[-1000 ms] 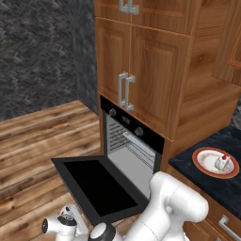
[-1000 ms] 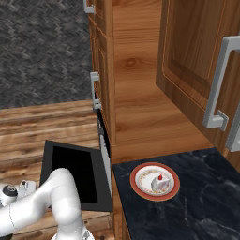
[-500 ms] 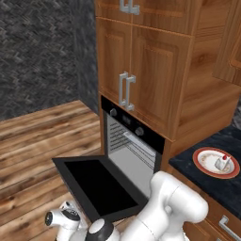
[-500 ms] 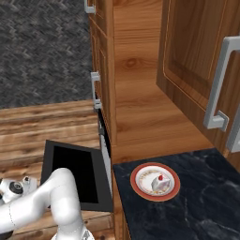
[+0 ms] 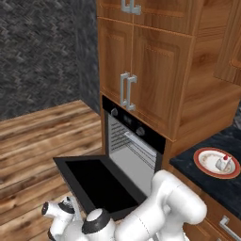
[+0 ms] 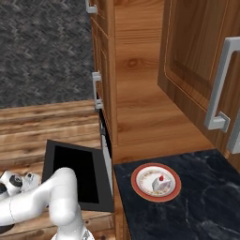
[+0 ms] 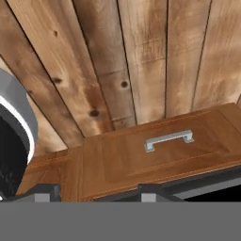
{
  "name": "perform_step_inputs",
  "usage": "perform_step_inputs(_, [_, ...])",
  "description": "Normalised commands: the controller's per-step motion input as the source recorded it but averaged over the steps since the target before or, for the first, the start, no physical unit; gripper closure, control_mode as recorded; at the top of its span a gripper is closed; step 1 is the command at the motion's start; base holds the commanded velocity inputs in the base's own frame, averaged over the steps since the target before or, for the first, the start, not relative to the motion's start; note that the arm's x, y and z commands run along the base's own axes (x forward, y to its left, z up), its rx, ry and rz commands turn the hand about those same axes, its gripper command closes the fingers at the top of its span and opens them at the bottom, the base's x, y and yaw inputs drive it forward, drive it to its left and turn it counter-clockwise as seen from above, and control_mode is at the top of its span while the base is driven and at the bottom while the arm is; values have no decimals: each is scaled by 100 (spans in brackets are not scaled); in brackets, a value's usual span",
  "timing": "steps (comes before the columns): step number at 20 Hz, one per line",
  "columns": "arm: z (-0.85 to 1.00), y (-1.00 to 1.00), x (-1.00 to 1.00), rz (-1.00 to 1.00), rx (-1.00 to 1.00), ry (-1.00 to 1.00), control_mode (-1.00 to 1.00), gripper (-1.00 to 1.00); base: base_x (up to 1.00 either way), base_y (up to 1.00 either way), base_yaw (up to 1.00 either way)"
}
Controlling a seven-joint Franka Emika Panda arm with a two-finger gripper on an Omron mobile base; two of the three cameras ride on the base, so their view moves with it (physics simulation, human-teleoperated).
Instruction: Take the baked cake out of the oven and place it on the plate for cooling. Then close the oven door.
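I see the cake [image 5: 224, 162] sitting on the plate [image 5: 205, 165] on the counter [image 6: 197, 220]. The oven door [image 5: 101, 186] hangs open. My gripper [image 5: 63, 212] is low beside it; I cannot tell its jaw state.

Cake on plate, oven door down

The cake [image 5: 224, 163] sits on the plate [image 5: 207, 164] on the bench [image 6: 206, 215], frame right; the oven door [image 5: 101, 181] lies open before the oven [image 5: 134, 146], centre.

plate [image 6: 139, 186] red-orange rim, cream centre | cake [image 6: 161, 184] white, red dot | oven door [image 5: 99, 185] black
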Motion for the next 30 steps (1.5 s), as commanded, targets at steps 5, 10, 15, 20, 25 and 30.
perform_step_inputs(5, [-65,-91,42,-42,-17,-3,-100,-100,0,0,0])
perform_step_inputs(10, [-80,-100,11,-49,-19,-14,-100,-100,0,0,0])
perform_step_inputs(15, [-96,-100,3,-43,-21,-25,-100,-100,0,0,0])
perform_step_inputs(20, [-95,-100,10,-37,-23,-25,-100,-100,0,0,0])
perform_step_inputs(25, [-96,-100,1,-39,-22,-25,-100,-100,0,0,0])
perform_step_inputs(30, [-80,-100,0,-49,-23,-18,-100,-100,0,0,0])
